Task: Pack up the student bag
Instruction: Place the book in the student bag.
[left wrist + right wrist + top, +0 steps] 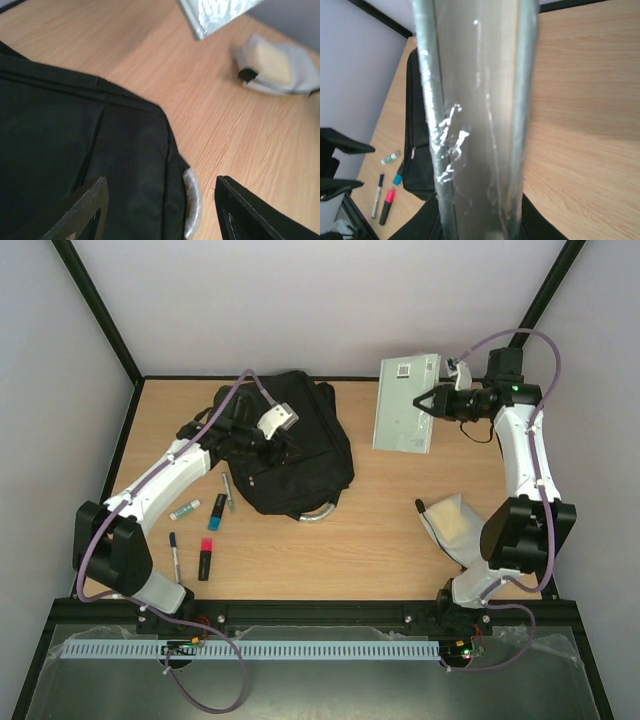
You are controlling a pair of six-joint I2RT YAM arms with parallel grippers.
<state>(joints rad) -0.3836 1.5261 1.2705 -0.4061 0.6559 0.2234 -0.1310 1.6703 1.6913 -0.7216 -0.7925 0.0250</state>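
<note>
While the student bag (pixel 300 455) lies at mid-table, the overhead view puts the left gripper (pixel 272 430) above it and the right gripper (pixel 428 400) pinching a wrapped grey book (pixel 405 410) by its edge. In the left wrist view, fingers (pixel 85 210) spread wide over the bag's corner by its silver handle (pixel 191 210). The book fills the middle of the right wrist view; the grip seems closed, fingers hidden. Loading looks begun; next, the bag's mouth must be held open.
</note>
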